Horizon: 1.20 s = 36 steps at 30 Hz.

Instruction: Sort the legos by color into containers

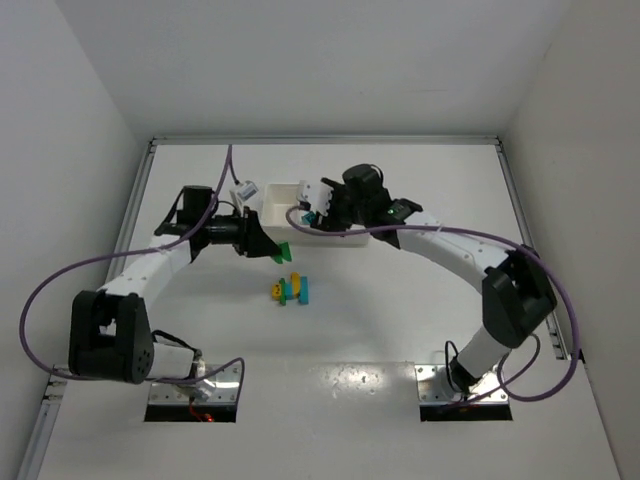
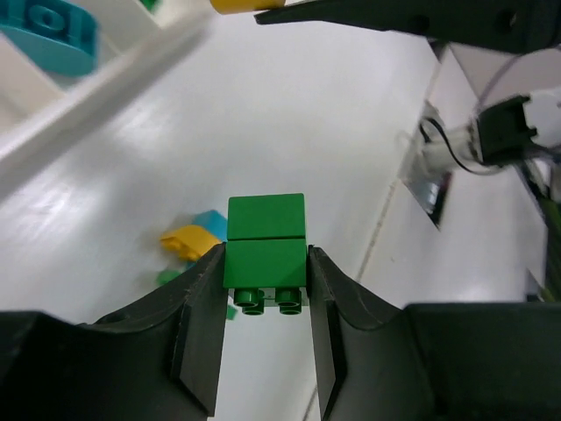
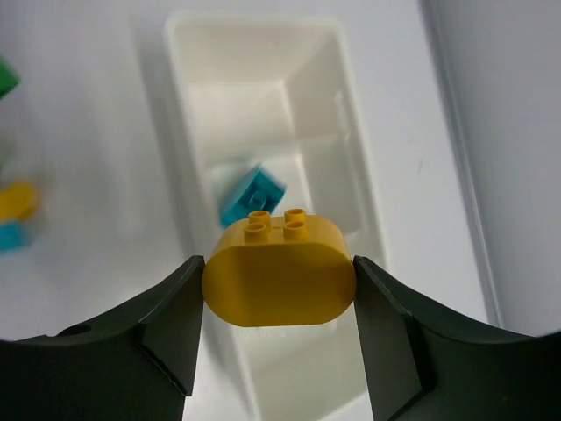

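Meanwhile, the left end effector [image 2: 266, 263] clamps a green brick [image 2: 266, 232] near the tray [image 3: 254, 26]. The right end effector [image 3: 279, 267] grips a yellow brick [image 3: 279, 289] above it, a cyan brick [image 3: 247, 197] inside; loose legos [image 1: 292, 290] lie on the desk [image 1: 400, 320].

Overhead view: you get bright, even light from above, soft faint shadows, and a glare patch on the table [image 1: 350, 372] at its near edge. Left wrist: green brick [image 2: 266, 241] sharp, tray [image 2: 88, 96] corner blurred. Right wrist: yellow brick [image 3: 279, 281] crisp, tray floor washed out, loose bricks [image 3: 13, 206] at left smeared.
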Each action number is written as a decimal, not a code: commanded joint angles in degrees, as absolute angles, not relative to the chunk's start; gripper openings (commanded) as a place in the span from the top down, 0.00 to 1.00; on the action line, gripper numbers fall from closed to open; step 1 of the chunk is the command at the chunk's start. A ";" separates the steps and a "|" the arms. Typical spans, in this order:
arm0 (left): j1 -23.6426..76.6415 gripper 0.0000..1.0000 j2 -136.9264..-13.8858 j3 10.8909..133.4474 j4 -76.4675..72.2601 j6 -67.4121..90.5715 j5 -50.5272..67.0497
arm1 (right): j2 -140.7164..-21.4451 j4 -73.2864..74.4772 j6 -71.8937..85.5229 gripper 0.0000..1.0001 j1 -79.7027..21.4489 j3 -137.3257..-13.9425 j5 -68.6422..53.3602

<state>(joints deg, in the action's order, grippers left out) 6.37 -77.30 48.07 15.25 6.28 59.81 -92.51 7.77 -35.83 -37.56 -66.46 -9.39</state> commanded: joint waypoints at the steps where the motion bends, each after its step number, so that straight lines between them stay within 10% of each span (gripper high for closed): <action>1: 3.09 0.82 -71.47 47.47 14.94 5.10 54.60 | -99.03 1.32 -27.71 1.00 -37.18 -76.80 -15.27; 11: -2.64 0.82 -60.92 46.93 20.12 4.57 45.00 | -126.37 12.82 -14.42 1.00 -35.42 -112.30 -23.37; 21: -6.77 0.82 -59.68 46.93 22.50 4.04 45.00 | -131.92 16.00 -12.66 1.00 -34.37 -113.30 -26.36; 36: -6.77 0.81 -60.21 47.46 21.88 4.04 46.14 | -129.38 14.59 -7.30 0.24 -33.23 -111.63 -28.04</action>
<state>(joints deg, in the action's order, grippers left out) -6.09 -61.10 47.31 22.72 4.51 45.06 -133.43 16.64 -10.26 -34.04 -111.77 -26.70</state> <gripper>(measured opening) 0.423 0.755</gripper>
